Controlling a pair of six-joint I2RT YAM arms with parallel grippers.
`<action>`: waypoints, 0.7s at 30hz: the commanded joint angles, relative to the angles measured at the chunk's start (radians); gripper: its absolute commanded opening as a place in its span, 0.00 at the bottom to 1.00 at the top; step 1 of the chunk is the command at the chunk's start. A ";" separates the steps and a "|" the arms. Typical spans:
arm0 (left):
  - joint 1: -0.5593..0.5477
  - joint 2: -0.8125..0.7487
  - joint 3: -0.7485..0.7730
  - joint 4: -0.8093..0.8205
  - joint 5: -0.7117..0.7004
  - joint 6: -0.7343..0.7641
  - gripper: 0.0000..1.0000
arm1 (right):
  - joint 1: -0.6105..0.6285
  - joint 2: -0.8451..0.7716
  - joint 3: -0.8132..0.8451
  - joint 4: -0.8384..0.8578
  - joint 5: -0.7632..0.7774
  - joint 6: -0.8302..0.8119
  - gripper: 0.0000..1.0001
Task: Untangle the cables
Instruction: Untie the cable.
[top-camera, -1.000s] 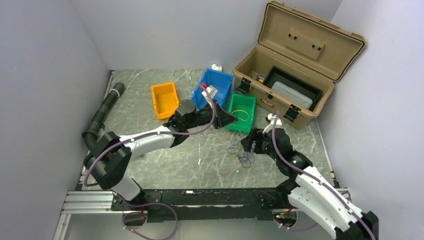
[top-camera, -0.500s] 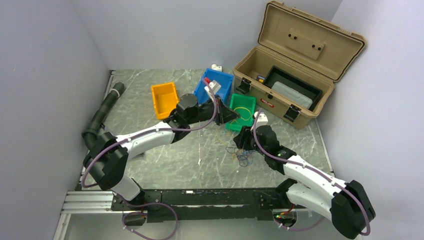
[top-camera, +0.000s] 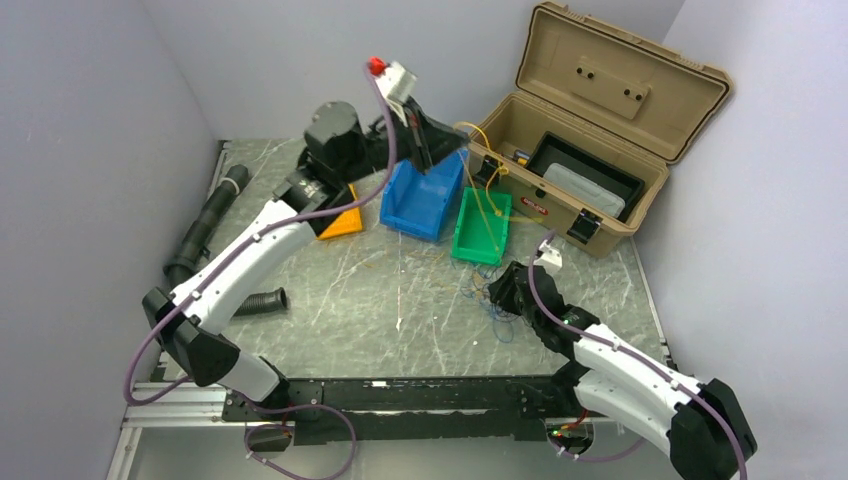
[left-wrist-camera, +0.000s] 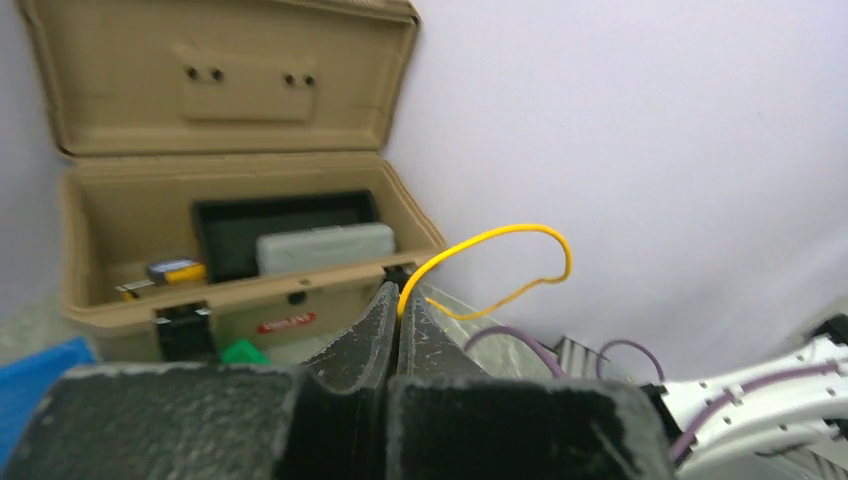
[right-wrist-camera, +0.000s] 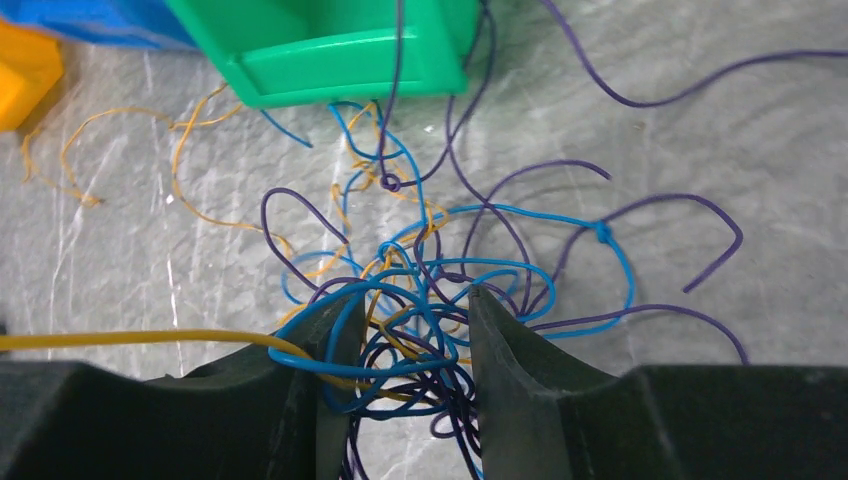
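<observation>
Fingers (left-wrist-camera: 362, 335) of the left gripper (left-wrist-camera: 397, 300) are pressed tight together w/ a yellow cable (left-wrist-camera: 500, 235) nipped at their tips. In the left wrist view it loops up and out to the right, then curls back down. From the top camera that gripper (top-camera: 428, 150) hangs high over the blue bin (top-camera: 420, 205), just in front of the open tan toolbox (top-camera: 600, 130). The yellow cable (top-camera: 490, 160) drops from it past the toolbox's front corner and across the green bin (top-camera: 478, 252) toward the table (top-camera: 330, 300).

Right gripper (right-wrist-camera: 405, 350) is low over the table, jaws part-way open — one finger either side of the tangle of cables (right-wrist-camera: 430, 290). Blue, purple and thin orange strands are knotted together btw. the fingers (right-wrist-camera: 500, 350). A blue loop lies against the finger on the view's left, but can't tell if the pads are actually pinching anything. The yellow cable comes in from the left edge of the right wrist view and runs into the knot. Loose purple and blue ends sprawl out to the right and up to the green bin's near wall; thin orange strands trail off to the left.

Top view: the cables (top-camera: 490, 318) sit on the table just in front of the green bin, right at the right gripper (top-camera: 502, 295). Orange bin (top-camera: 345, 225) is partly hidden behind the left arm — black corrugated hose (top-camera: 205, 225) lies along the table's left edge.
</observation>
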 joint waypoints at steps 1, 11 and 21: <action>0.062 -0.029 0.140 -0.114 -0.033 0.043 0.00 | -0.003 -0.049 0.010 -0.138 0.090 0.104 0.44; 0.162 0.126 0.564 -0.279 -0.015 0.042 0.00 | -0.003 -0.071 0.014 -0.186 0.110 0.138 0.49; 0.192 0.136 0.565 -0.212 0.054 -0.028 0.00 | -0.004 -0.114 0.087 -0.197 0.067 0.006 0.74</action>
